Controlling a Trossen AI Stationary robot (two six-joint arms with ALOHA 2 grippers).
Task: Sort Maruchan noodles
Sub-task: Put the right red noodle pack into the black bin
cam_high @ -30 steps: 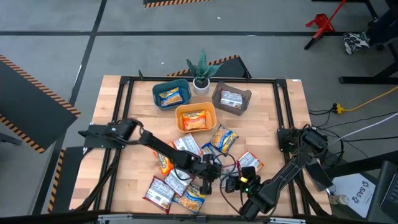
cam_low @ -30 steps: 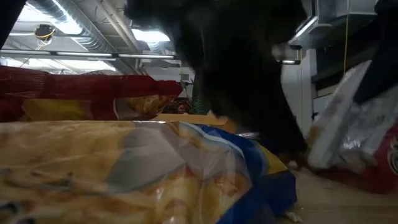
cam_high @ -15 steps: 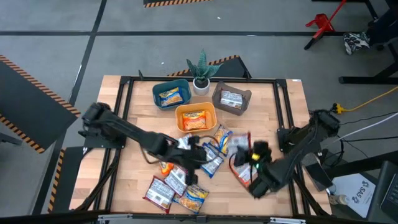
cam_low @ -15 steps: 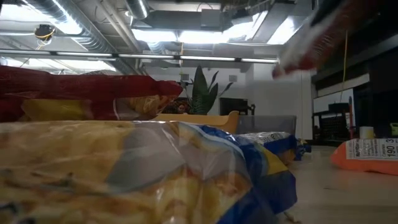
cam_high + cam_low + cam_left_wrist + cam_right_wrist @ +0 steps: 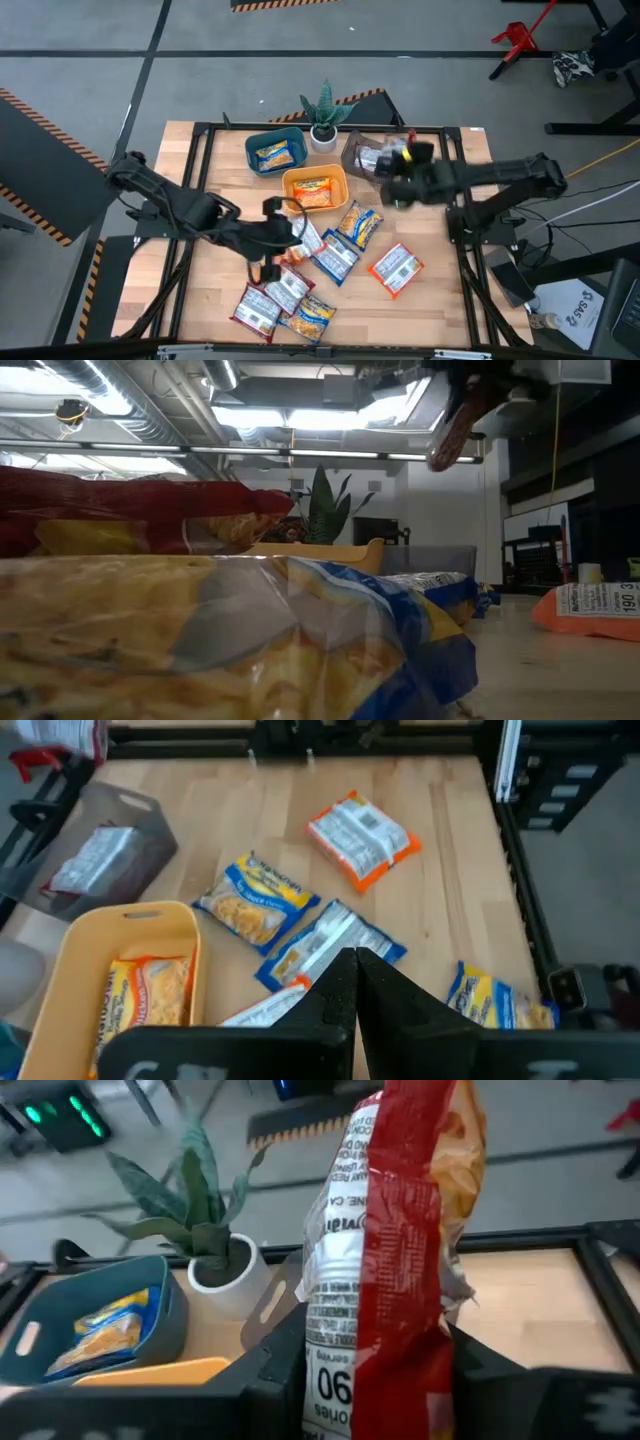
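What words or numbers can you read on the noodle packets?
"190" and "3": orange packet lying on the table, low view.
"90" and "serving": red-and-white packet held in the right gripper; most of its other print is too blurred to read.
All other packets: print too small or blurred.

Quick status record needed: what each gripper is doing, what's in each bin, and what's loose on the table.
right gripper: gripping a red-and-white plastic noodle packet, held above the grey bin
left gripper: shut, empty, high over the loose packets at table centre
teal bin: one yellow-and-blue packet
orange bin: one orange packet
grey bin: one red-and-white packet inside
loose packets: several on the wooden table, including an orange-edged one lying apart
potted plant: behind the bins
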